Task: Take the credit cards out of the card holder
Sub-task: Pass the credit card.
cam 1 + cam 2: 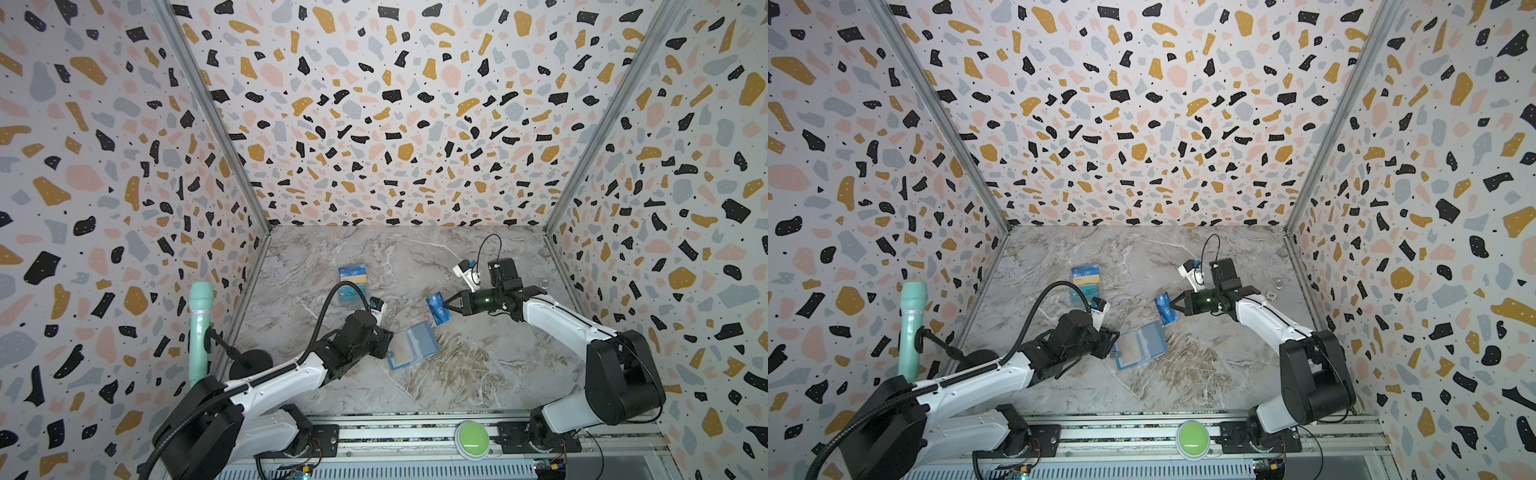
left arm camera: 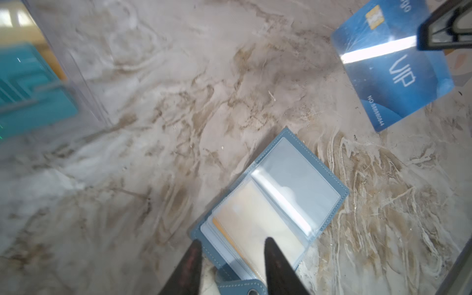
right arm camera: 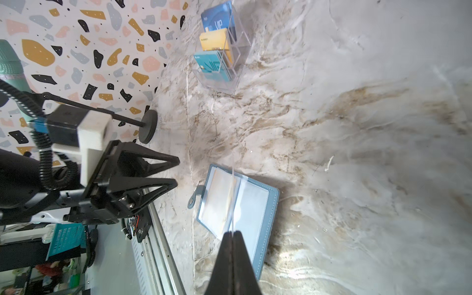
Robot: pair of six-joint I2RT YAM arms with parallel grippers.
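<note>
Card freed: right gripper clamps bright-blue plastic VIP card at 1 o'clock of dusty-blue leatherette card holder, left gripper spread; next, pass it to left gripper.

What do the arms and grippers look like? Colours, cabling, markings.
White links, black joints on left arm and right arm. Black left gripper and right gripper, tapered open-frame fingers. White camera mounts at wrists. Corrugated black hose on left; thin cable loop and green light on right.

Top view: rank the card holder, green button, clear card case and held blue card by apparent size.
1. card holder
2. green button and clear card case: too alike to rank
3. blue card
</note>
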